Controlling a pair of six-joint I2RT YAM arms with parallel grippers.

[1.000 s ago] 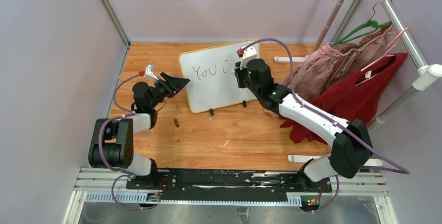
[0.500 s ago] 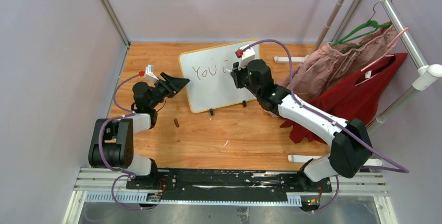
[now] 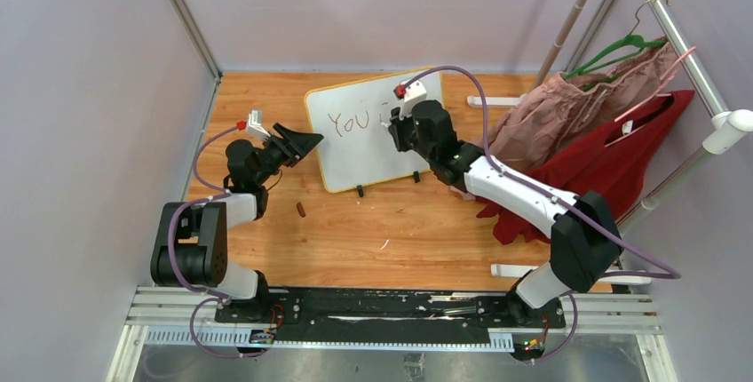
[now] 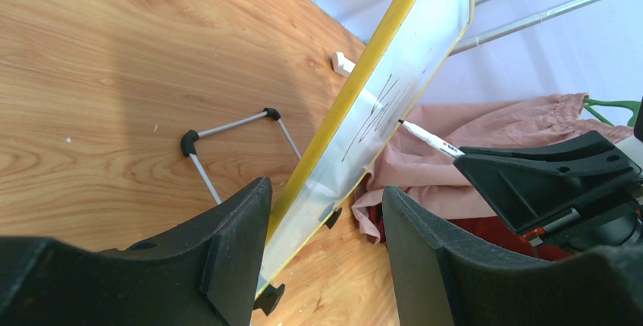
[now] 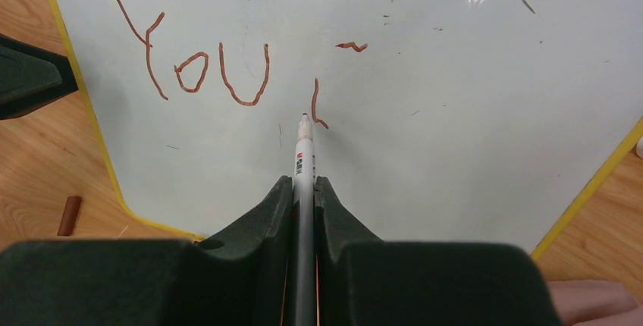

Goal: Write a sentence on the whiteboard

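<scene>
The whiteboard point(image 3: 371, 162), white with a yellow frame, stands tilted at the table's back middle. On it the sentence point(image 3: 347, 122) reads "YOU" in reddish-brown marker point(image 5: 193, 61), followed by a short hooked stroke point(image 5: 318, 106) and a small dash. My right gripper point(image 3: 394, 130) is shut on a white marker point(image 5: 304, 152). The marker's tip is at the board just left of the hooked stroke. My left gripper point(image 3: 306, 140) is open, its fingers point(image 4: 227, 242) on either side of the board's left edge point(image 4: 334, 129). The marker also shows in the left wrist view point(image 4: 428, 138).
A small brown cap point(image 3: 301, 210) lies on the wood left of the board. Pink point(image 3: 568, 111) and red point(image 3: 622, 164) garments hang from a rack at the right and reach the table. White strips point(image 3: 493, 100) point(image 3: 519, 269) lie nearby. The board's wire stand point(image 4: 227, 125) is behind it.
My right gripper has moved a little left across the board with the marker. The left arm and the board have not moved.
</scene>
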